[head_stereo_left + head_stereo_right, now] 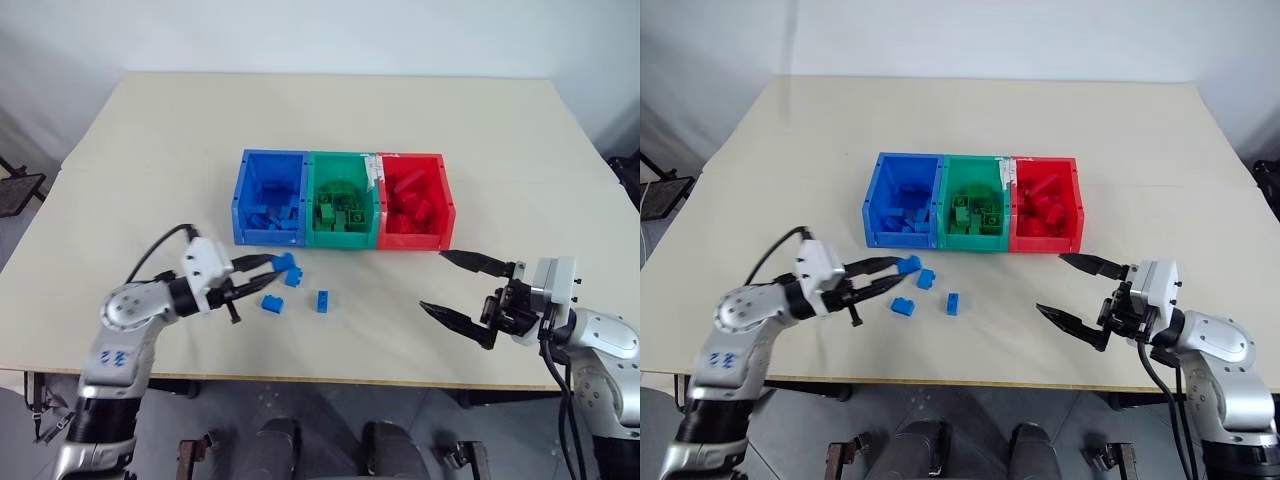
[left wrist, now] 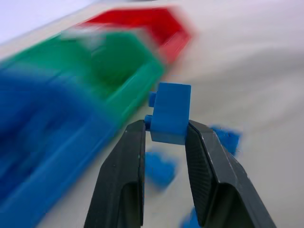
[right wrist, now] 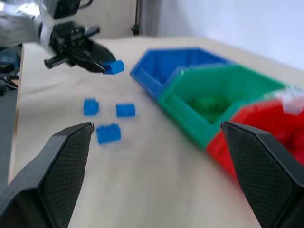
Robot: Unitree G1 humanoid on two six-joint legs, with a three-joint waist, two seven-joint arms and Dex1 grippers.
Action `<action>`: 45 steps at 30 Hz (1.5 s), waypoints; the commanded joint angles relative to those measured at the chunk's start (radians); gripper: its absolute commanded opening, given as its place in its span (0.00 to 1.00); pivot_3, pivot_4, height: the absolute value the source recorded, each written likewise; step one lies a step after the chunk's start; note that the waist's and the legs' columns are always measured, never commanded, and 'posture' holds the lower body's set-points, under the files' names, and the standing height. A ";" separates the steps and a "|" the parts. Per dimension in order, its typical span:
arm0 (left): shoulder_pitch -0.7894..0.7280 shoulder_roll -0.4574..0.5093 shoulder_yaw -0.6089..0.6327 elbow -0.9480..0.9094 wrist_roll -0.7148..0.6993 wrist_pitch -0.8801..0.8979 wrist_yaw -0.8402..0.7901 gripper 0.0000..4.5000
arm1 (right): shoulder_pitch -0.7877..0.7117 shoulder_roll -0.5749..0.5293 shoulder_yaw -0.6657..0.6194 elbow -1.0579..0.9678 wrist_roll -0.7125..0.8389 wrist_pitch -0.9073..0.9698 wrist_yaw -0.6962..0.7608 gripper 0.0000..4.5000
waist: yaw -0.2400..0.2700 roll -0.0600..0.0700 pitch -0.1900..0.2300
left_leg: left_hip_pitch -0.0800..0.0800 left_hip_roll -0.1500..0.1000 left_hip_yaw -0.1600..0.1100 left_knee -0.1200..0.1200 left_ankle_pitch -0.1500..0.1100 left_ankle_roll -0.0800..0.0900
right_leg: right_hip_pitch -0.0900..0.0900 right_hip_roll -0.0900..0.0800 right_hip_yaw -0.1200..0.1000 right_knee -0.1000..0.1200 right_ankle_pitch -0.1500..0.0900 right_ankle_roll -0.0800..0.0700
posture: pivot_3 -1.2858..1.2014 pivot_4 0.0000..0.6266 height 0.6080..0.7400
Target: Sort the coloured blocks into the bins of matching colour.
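Observation:
My left gripper [image 1: 271,271] is shut on a blue block [image 1: 284,264], holding it just above the table in front of the blue bin [image 1: 268,236]. The left wrist view shows this block [image 2: 170,113] pinched between the two fingers. Three more blue blocks lie on the table under and beside it: one [image 1: 293,279], another [image 1: 272,304] and a third [image 1: 322,300]. The green bin [image 1: 343,239] and the red bin [image 1: 410,240] join the blue one in a row, each holding bricks of its own colour. My right gripper [image 1: 432,280] is open and empty, in front of the red bin.
The cream table [image 1: 330,110] stretches wide behind the bins and to both sides. A white tape strip [image 1: 375,170] marks the wall between the green and red bins. The table's front edge runs just below both grippers.

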 commanded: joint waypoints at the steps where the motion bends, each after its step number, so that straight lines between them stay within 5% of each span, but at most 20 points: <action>1: 0.012 -0.016 0.083 -0.112 -0.036 0.120 0.159 0.20 | -0.021 0.013 0.004 0.009 0.001 -0.030 -0.006 1.00 | 0.004 0.000 0.000 | 0.000 -0.001 0.000 0.000 0.000 0.000 | 0.000 0.000 0.000 0.000 0.000 0.000 | 0.52 0.24 1.00; 6: -0.140 -0.030 0.024 -0.028 -0.016 0.177 0.224 0.20 | -0.060 0.039 0.028 0.068 -0.027 -0.067 -0.009 1.00 | 0.006 0.000 0.000 | 0.000 -0.002 0.000 0.000 0.000 -0.001 | 0.000 0.000 0.000 0.000 0.000 0.000 | 0.52 0.24 1.00; 15: -0.514 -0.069 -0.114 0.428 0.122 0.112 0.267 0.20 | -0.114 0.059 0.040 0.122 -0.078 -0.108 -0.067 1.00 | -0.013 0.000 0.000 | 0.000 -0.006 0.001 -0.003 0.001 -0.001 | -0.002 0.001 0.000 0.002 0.000 0.000 | 0.52 0.24 1.00; 19: -0.543 -0.072 -0.135 0.486 0.119 0.083 0.218 0.47 | -0.118 0.059 0.039 0.117 -0.078 -0.105 -0.085 1.00 | -0.027 0.000 0.000 | -0.001 -0.005 0.002 -0.005 0.001 -0.001 | -0.004 0.001 0.000 0.002 0.000 0.000 | 0.52 0.24 1.00; 25: -0.436 -0.002 -0.081 0.421 0.061 0.002 0.084 0.88 | -0.119 0.048 0.033 0.120 -0.073 -0.102 -0.083 1.00 | -0.034 0.000 0.000 | 0.000 -0.005 0.002 -0.005 0.001 -0.001 | -0.004 0.001 0.000 0.002 0.000 0.000 | 0.52 0.24 1.00; 32: -0.198 0.187 0.044 0.418 -0.040 -0.200 -0.204 0.88 | -0.110 -0.016 0.023 0.151 -0.063 -0.101 0.008 1.00 | -0.033 0.000 0.000 | 0.000 0.000 0.003 -0.006 0.001 -0.001 | -0.004 0.000 0.000 0.001 0.000 0.000 | 0.52 0.24 1.00; 37: -0.096 0.291 0.104 0.477 -0.042 -0.306 -0.319 0.99 | -0.086 -0.071 0.025 0.174 -0.072 -0.116 0.098 1.00 | -0.013 0.000 0.000 | 0.000 -0.001 0.001 -0.004 0.000 -0.001 | -0.002 -0.001 0.000 0.000 0.000 -0.001 | 0.52 0.24 1.00; 45: -0.091 0.271 0.046 0.390 -0.055 -0.268 -0.349 0.99 | -0.069 -0.096 0.006 0.183 -0.067 -0.117 0.125 1.00 | -0.008 0.000 0.000 | 0.000 -0.001 0.001 -0.004 0.000 0.000 | -0.002 -0.001 0.000 0.001 0.000 -0.001 | 0.52 0.24 1.00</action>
